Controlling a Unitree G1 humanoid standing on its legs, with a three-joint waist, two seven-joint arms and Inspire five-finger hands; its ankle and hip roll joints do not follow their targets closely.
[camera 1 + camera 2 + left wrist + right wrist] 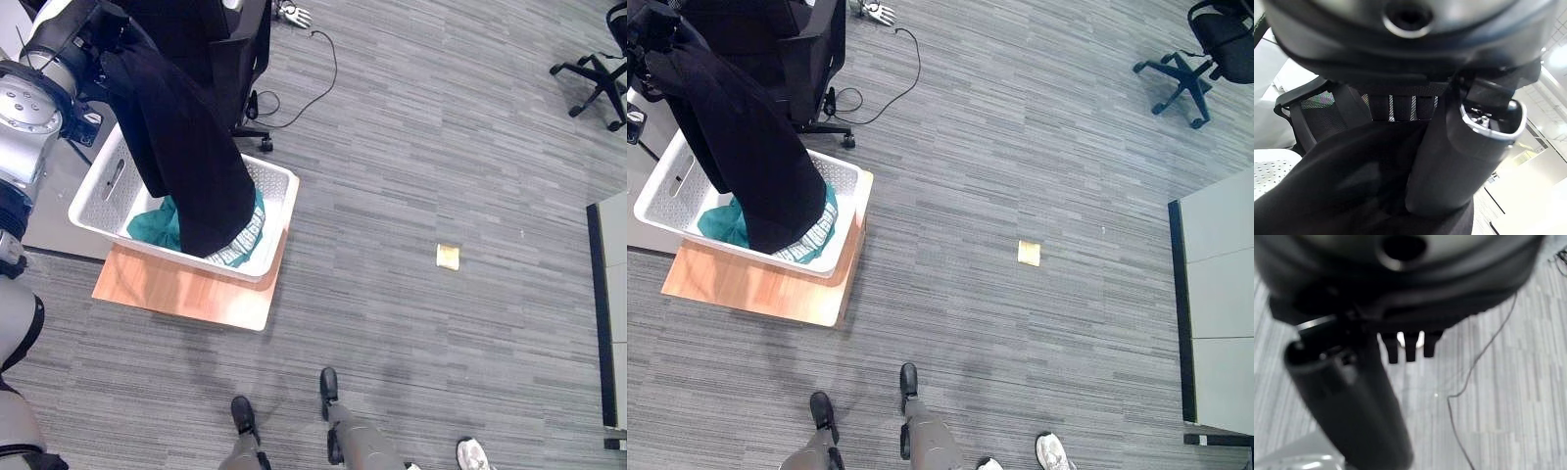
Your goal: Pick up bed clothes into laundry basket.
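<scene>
A long black garment [191, 166] hangs from my left hand [96, 37], raised at the upper left; its lower end reaches into the white laundry basket [280, 188]. In the left wrist view the thumb [1464, 152] and fingers are curled round the black cloth [1347, 186]. A teal cloth [155, 225] and a striped piece [247, 239] lie inside the basket. My right hand [1352, 396] hovers above the carpet, fingers relaxed and holding nothing.
The basket stands on a wooden board [176, 292] on the grey carpet. A black office chair [240, 69] is right behind it, another chair [598, 78] at the far right. A yellow note [448, 257] lies on the floor. A cabinet [612, 294] lines the right edge. A person's shoe [475, 454] shows at the bottom.
</scene>
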